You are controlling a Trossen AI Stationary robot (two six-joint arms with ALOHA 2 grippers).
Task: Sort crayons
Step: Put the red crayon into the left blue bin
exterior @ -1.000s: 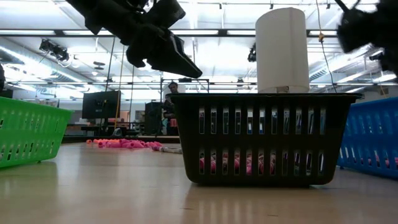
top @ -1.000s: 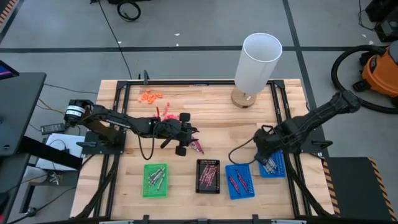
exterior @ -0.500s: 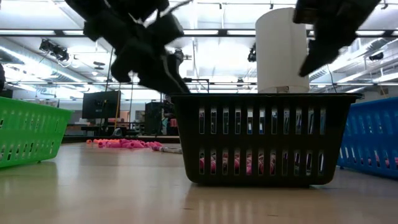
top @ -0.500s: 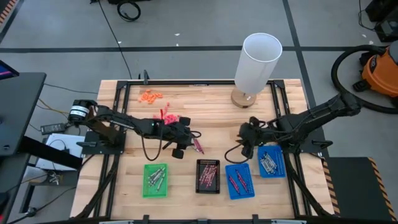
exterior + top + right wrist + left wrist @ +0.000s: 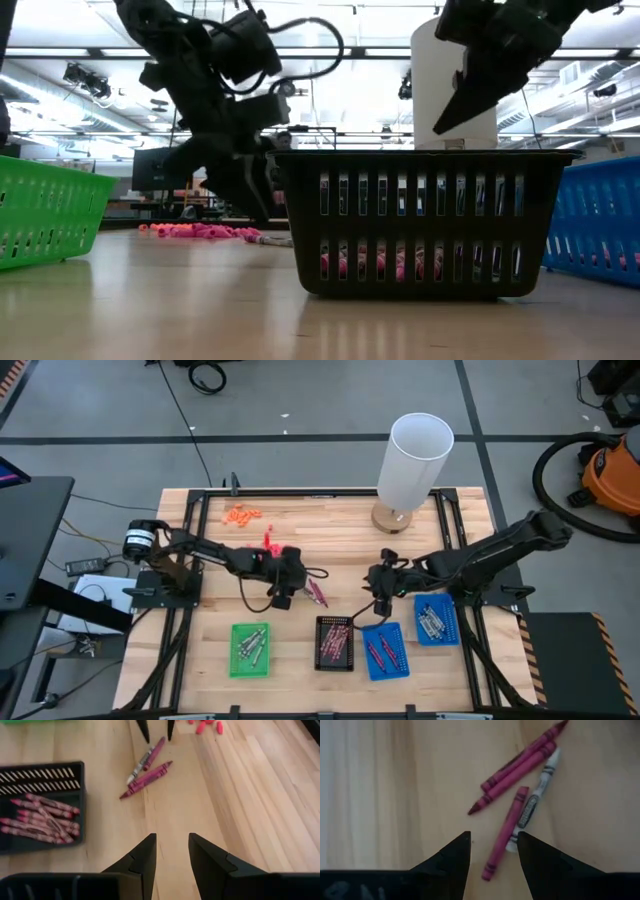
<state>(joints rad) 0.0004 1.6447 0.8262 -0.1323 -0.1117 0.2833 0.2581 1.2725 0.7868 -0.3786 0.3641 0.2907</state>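
Sorting status: loose crayons [image 5: 520,785] lie on the bare counter [image 5: 340,550] near its middle, just behind the black tray [image 5: 334,642]; 3 maroon and 1 silvery-grey show in the left wrist view.
Left pincer [image 5: 492,852]: hangs directly over that cluster, fingers parted a little and holding nothing, 1 maroon crayon [image 5: 504,832] reaching into the gap between the tips.
Right pincer [image 5: 171,851]: hovers over the counter beside the black tray, fingers narrowly apart and holding nothing, pointed toward the same cluster.
Already sorted: maroon crayons lie in the black tray; more sticks lie in the green tray [image 5: 250,649] and the 2 blue trays [image 5: 385,651].
Other loose pieces: pinkish-red bits [image 5: 272,547] just behind the left arm and orange ones [image 5: 241,514] nearer the far edge.
Handling: each crayon looks light, stiff and brittle, likely to roll or snap under a hard squeeze; its paper wrap should give some grip.
Where to hold: across the middle of the shaft, fingers square to its length, clear of the grey neighbour [image 5: 535,802] touching it.
Writing: dark marks show on the grey wrapper, too small to read.
Background: white cylinder [image 5: 412,460] stands at the far edge.
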